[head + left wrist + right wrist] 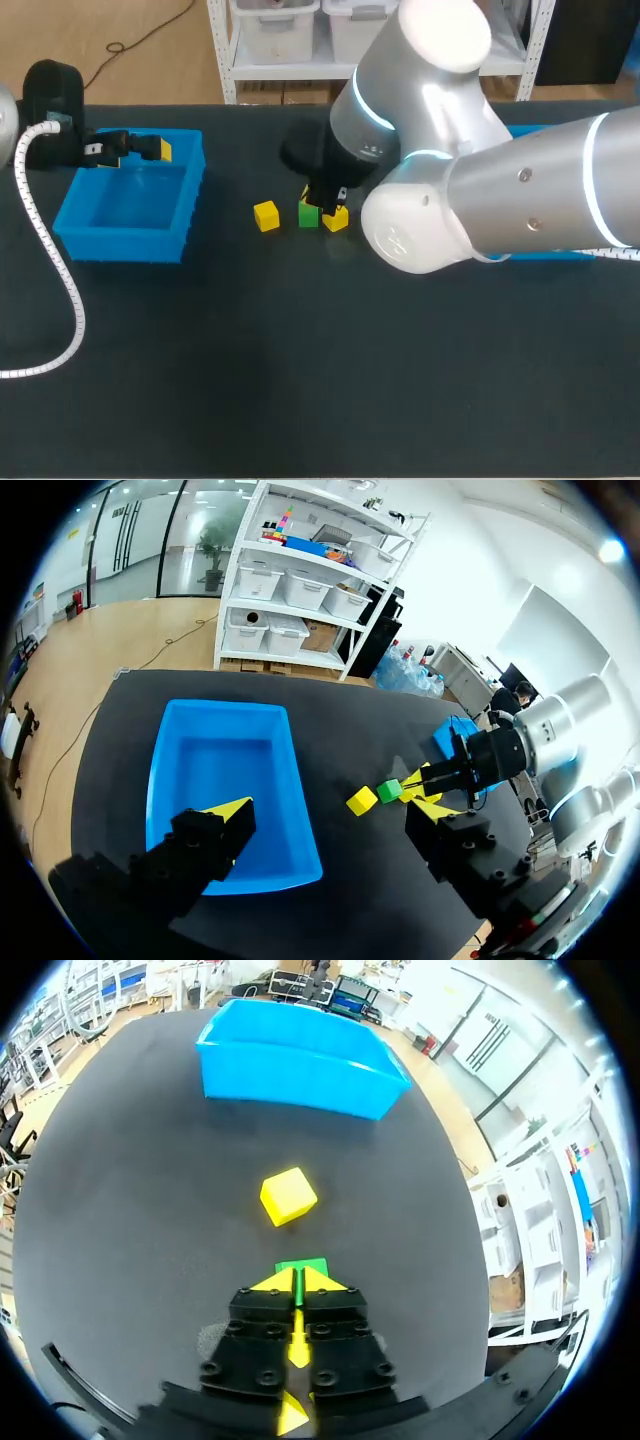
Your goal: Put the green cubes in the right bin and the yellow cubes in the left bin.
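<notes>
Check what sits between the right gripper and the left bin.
Ahead of the right gripper and the green cube at it, one yellow cube lies, apart from the left bin; otherwise bare table. The right wrist view shows it plainly.

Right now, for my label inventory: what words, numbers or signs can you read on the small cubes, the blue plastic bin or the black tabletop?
None: no text is readable.
The small green cube, the small yellow cube, the open blue plastic bin and the black tabletop all show plain, unmarked surfaces.
</notes>
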### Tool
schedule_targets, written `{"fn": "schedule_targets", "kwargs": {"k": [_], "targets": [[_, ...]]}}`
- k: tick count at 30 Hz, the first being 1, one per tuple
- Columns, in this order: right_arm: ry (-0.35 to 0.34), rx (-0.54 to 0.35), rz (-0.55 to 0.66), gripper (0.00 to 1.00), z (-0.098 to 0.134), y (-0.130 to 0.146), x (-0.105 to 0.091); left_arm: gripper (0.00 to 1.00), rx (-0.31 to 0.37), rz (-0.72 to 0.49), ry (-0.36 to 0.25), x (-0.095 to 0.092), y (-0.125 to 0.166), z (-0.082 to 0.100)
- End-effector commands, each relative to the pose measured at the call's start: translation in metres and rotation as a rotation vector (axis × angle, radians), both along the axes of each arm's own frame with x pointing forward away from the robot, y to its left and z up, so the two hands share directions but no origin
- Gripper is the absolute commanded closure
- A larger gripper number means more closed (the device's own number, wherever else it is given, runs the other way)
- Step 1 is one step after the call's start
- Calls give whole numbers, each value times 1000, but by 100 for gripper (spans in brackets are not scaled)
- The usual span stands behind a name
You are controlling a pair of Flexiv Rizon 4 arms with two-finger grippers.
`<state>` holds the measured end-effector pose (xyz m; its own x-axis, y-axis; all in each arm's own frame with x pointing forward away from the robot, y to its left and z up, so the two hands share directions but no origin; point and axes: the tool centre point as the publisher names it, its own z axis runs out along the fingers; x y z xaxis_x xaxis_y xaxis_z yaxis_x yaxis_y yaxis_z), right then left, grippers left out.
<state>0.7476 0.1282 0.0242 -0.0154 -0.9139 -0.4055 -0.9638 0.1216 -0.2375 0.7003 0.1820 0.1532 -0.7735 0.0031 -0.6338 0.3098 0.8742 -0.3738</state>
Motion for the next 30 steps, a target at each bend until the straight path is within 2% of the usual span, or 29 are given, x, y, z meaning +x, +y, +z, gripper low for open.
{"fn": "schedule_targets", "kwargs": {"k": [1, 10, 20, 28, 29, 30], "targets": [[-8, 3, -5, 0, 2, -1, -3, 0, -2, -1, -1, 0, 0, -1], [-11, -2, -7, 0, 0, -3, -3, 0, -2, -1, -1, 0, 0, -1], [32, -47, -33, 0, -28, 5, 12, 0, -2, -1, -1, 0, 0, -1], [47, -56, -49, 0, -40, 7, 19, 0, -2, -1, -1, 0, 0, -1], [46, -55, -54, 71, -41, 7, 20, 0, -2, -1, -1, 0, 0, -1], [44, -53, -61, 100, -41, 7, 20, 0, -2, -1, -1, 0, 0, -1]]}}
